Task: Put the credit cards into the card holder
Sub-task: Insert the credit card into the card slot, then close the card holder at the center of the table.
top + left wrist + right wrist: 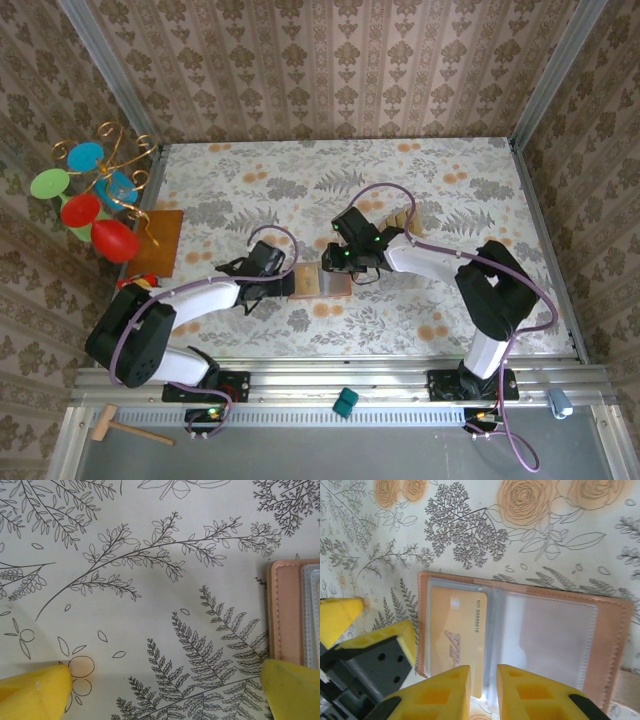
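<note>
A credit card lies in the card holder, the right pincer slightly parted and the left pincer spread; next, probably fetch another.

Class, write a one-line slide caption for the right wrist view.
Right gripper, slightly open, at the edge of the open card holder, one credit card tucked in a clear pocket.

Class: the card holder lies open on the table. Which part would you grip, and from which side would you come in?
Likely the stitched outer border of the card holder on its empty-pocket half, approached low from that side. It lies flat, so only a thin edge offers a pinch, and this one is clear of the card, the left gripper and the right gripper.
</note>
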Robot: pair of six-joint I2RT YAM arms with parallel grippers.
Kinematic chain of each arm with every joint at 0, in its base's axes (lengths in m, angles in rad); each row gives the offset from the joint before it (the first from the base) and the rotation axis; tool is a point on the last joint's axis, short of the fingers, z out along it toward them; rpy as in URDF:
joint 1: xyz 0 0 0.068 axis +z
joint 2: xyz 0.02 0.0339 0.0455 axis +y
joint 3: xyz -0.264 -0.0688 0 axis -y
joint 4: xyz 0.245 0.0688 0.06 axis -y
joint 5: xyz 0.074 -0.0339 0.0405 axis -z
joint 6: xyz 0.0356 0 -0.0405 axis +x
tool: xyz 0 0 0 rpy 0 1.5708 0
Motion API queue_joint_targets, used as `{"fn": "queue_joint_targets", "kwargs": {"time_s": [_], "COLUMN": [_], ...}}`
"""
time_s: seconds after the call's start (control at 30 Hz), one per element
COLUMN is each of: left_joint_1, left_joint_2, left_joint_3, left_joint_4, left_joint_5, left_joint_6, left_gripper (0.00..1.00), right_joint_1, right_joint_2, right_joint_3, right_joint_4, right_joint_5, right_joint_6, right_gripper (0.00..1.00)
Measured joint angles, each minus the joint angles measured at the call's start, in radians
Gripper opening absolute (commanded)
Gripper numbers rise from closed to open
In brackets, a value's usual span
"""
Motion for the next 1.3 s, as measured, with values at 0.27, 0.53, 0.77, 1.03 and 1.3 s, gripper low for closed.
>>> {"fn": "queue_joint_targets", "kwargs": {"time_s": [0.27, 0.53, 0.77, 1.03, 1.3], "left_joint_1": [0.058, 0.090, 0.100, 0.102, 0.082], "left_joint_2": [-0.098, -0.123, -0.089, 0.002, 0.037], "left_joint_3": [-0.001, 0.009, 0.011, 0.011, 0.011], "left_joint_4": [-0.014, -0.026, 0.076, 0.198, 0.266], "left_joint_5": [0.047, 0.113, 0.268, 0.383, 0.410], "left_joint_6": [0.011, 0.054, 0.068, 0.058, 0.036], "left_gripper": [1.00, 1.00, 1.00, 1.00, 1.00], "right_joint_1": [-0.010, -0.010, -0.009, -0.009, -0.009], "right_joint_2": [-0.037, -0.055, -0.063, -0.038, -0.012], "right_joint_3": [-0.042, -0.085, -0.127, -0.156, -0.172], "right_joint_4": [-0.047, -0.057, -0.058, -0.030, 0.011], "right_joint_5": [0.025, 0.036, 0.070, 0.076, 0.074], "right_joint_6": [-0.030, -0.043, -0.047, -0.048, -0.047], "right_gripper": [0.35, 0.38, 0.20, 0.18, 0.18]}}
